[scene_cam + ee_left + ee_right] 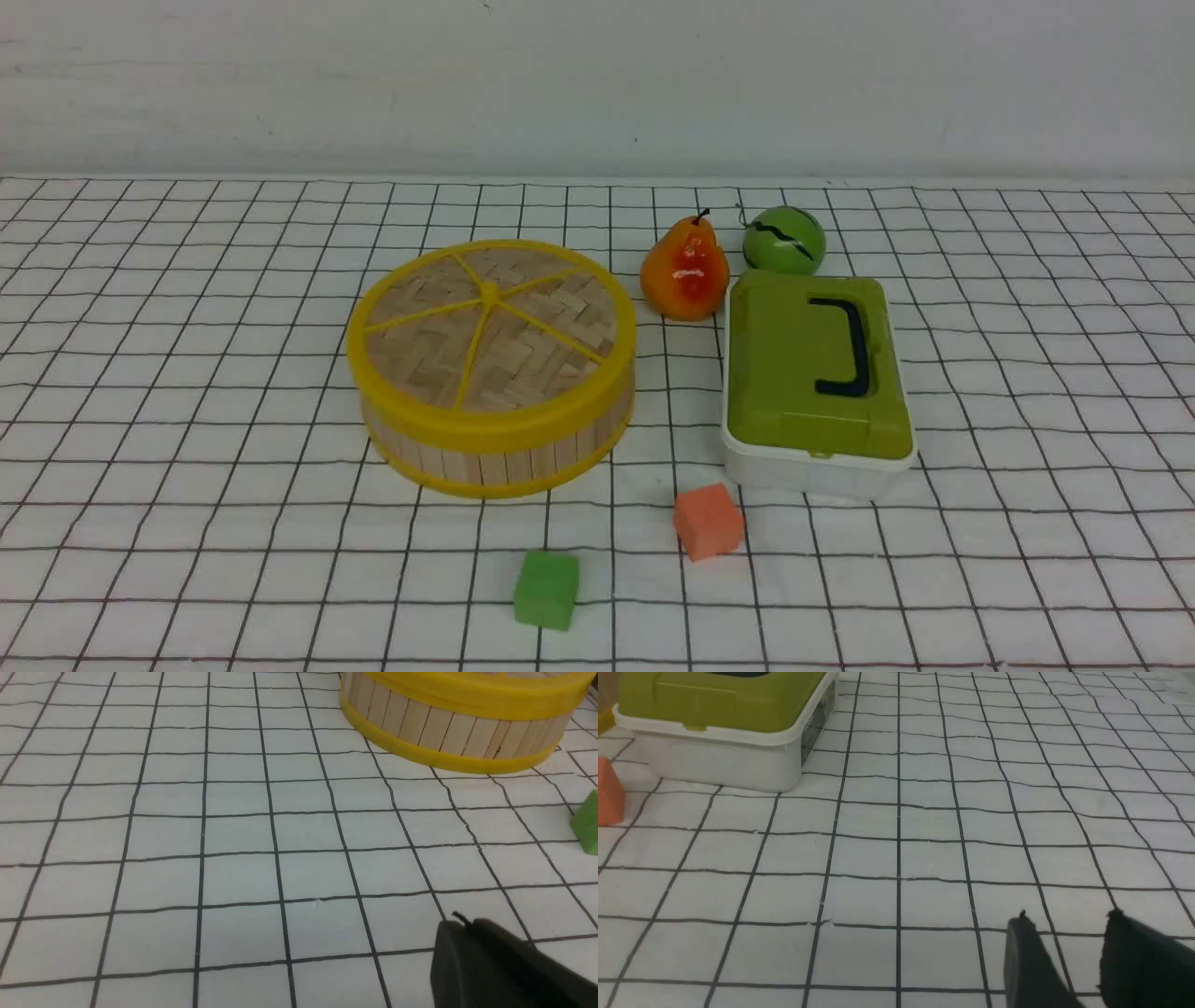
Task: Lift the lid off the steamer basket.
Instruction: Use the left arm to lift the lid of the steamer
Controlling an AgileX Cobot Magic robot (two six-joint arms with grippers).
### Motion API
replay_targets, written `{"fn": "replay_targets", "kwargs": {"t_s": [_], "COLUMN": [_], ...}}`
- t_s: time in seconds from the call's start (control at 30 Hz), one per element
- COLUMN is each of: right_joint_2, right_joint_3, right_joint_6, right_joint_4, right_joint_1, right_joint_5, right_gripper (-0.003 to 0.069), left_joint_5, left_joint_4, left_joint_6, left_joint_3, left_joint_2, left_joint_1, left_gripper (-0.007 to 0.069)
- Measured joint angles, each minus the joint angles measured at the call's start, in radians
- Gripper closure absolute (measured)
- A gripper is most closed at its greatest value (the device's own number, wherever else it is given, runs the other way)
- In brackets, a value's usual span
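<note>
The lid (490,327), woven bamboo with a yellow rim and yellow spokes, sits on the steamer basket (495,457) in the middle of the table. The basket's slatted wall also shows in the left wrist view (448,725). Neither arm shows in the front view. My left gripper (462,921) is shut and empty, low over the cloth, well short of the basket. My right gripper (1066,921) is open and empty over bare cloth, away from the white box.
A white box with a green top and black handle (817,383) stands right of the basket. A pear (684,271) and a green ball (784,240) lie behind it. An orange cube (708,521) and a green cube (546,589) lie in front on the checked cloth (187,420).
</note>
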Motion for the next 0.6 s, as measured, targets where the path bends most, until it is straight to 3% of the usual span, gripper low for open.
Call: {"fn": "replay_targets", "kwargs": {"t_s": [0.6], "right_joint_2": [0.0], "right_joint_3": [0.0], "right_joint_6": [0.0], "right_joint_4": [0.0], "right_joint_1": [0.0], "right_joint_5": [0.0], "right_gripper": [0.0419], "left_joint_5": [0.0], "left_joint_4": [0.0], "left_joint_6": [0.0], "left_joint_3": [0.0], "left_joint_2": [0.0], "left_joint_1": [0.0], "left_gripper": [0.0606]}}
